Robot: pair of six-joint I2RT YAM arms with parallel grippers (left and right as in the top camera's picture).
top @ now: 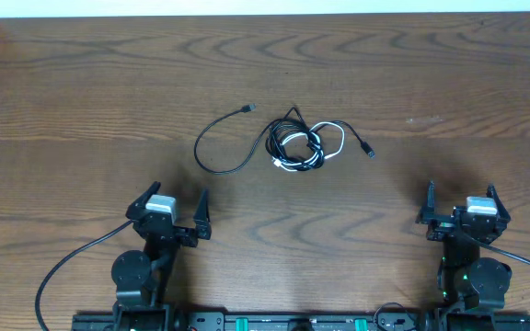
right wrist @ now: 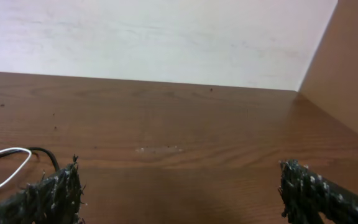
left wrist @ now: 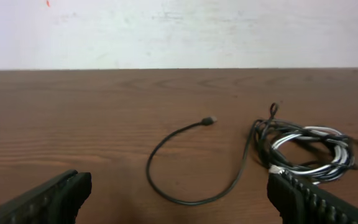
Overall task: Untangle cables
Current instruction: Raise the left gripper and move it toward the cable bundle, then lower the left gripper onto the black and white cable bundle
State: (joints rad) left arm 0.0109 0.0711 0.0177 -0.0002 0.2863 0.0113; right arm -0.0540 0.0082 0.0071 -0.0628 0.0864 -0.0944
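Cables (top: 291,164) lie tangled at centre of worktop (top: 81,92) (black loop trails left, white cord inside the coil). Left end effector (top: 178,193) and right end effector (top: 461,190) both released, empty, well apart from the tangle.

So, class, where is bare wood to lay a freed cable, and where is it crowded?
Bare: left of the black cable loop, right of the tangled cables, and between the left gripper and right gripper. Crowded: only the tangle.
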